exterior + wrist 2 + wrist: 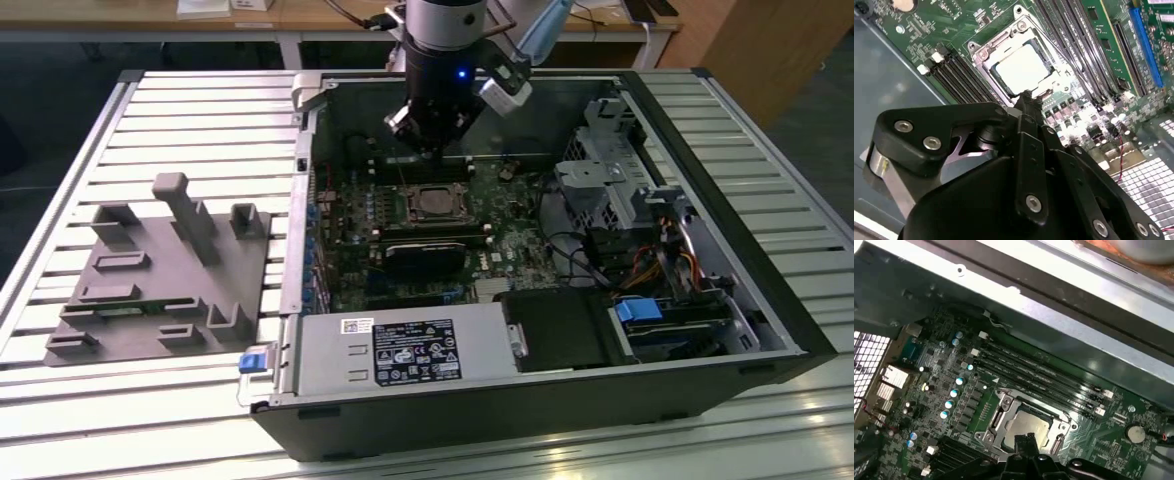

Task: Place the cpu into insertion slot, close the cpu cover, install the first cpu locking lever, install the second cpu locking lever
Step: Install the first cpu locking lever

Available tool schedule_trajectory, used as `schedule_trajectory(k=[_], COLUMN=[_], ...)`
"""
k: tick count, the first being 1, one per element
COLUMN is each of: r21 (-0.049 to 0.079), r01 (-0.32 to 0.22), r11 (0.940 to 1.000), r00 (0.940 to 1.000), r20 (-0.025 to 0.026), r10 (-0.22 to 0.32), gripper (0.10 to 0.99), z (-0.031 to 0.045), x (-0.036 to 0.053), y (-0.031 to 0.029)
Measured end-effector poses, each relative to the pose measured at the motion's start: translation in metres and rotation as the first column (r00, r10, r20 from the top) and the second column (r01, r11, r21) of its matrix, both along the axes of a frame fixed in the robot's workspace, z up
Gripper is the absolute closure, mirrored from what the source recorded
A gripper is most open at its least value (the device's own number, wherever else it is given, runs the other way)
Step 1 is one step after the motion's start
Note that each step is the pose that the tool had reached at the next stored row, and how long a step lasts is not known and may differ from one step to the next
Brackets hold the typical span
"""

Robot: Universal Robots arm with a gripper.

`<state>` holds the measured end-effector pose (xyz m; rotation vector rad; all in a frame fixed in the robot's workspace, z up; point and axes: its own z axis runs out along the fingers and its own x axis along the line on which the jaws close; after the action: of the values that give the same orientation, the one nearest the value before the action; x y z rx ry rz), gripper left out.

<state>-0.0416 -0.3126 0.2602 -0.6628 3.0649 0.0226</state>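
So the gripper [1026,96] has its fingers pinched together with nothing in them, tip hovering above the cpu [1021,67]. Chip's sitting in the insertion slot [437,203], far-middle of the board [1106,437], cpu cover [1001,41] framing it.

The silver-and-black robot arm [442,28] comes straight down from the exterior view's top edge, its wrist held close to vertical. A small blue light [461,73] glows on the black wrist housing [438,88]. A pale grey camera block [507,92] juts from the housing toward the exterior view's right. The black linkage gripper [429,148] points downward. In both wrist views the gripper [1026,96] [1025,440] draws its fingers together into one narrow tip, closed with nothing between them.
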Motion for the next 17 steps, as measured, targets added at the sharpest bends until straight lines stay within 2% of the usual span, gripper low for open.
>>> schedule_trajectory(k=[3, 6, 7, 10, 15, 17], r21=[0.0, 0.0, 0.0, 0.0, 0.0, 0.005], r01=[-0.034, -0.04, -0.04, -0.04, -0.037, -0.004], r11=[0.9994, 0.9992, 0.9992, 0.9992, 0.9993, 1.0], r00=[0.9994, 0.9992, 0.9992, 0.9992, 0.9993, 1.0], r20=[0.0005, 0.0005, 0.0006, 0.0006, 0.0003, -0.0026], r10=[0.034, 0.04, 0.04, 0.04, 0.037, 0.004], gripper=[0.98, 0.98, 0.98, 0.98, 0.98, 0.98], z=[0.0, 0.0008, 0.0036, 0.0185, 0.0205, 0.0262], x=[0.0, 0.0, 0.0, 0.0, 0.0001, 0.0006], y=[0.0, -0.0001, -0.0001, 0.0, -0.0002, -0.0028])
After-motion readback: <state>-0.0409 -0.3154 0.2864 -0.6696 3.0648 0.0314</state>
